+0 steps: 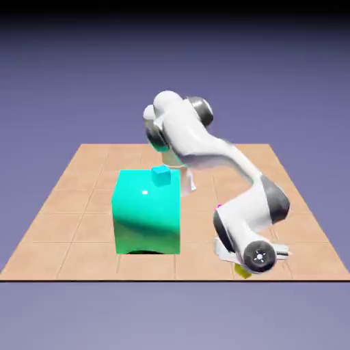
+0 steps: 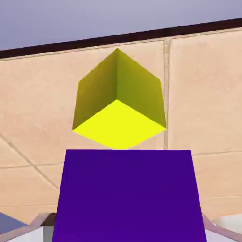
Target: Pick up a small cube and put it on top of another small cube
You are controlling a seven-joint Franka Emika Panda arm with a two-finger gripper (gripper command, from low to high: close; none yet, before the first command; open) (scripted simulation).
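Tool [image 2: 124, 231] clamps purple cube [image 2: 125, 194]; yellow cube [image 2: 120, 106] beyond, corner-on.

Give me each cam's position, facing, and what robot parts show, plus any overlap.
Exterior view: fixed, above the table, looking down at the big teal block; whole white arm visible.
Hand view: on the hand, looking along the claw, shut on a purple cube; only grey fingertips show.
Shared: yellow cube, tiled table.

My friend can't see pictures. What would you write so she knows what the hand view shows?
A purple cube fills the bottom of the hand view, held large between the jaws. Just beyond it sits a yellow cube, turned corner-on, on a tan tiled table. A strip of blue-violet backdrop runs along the top.
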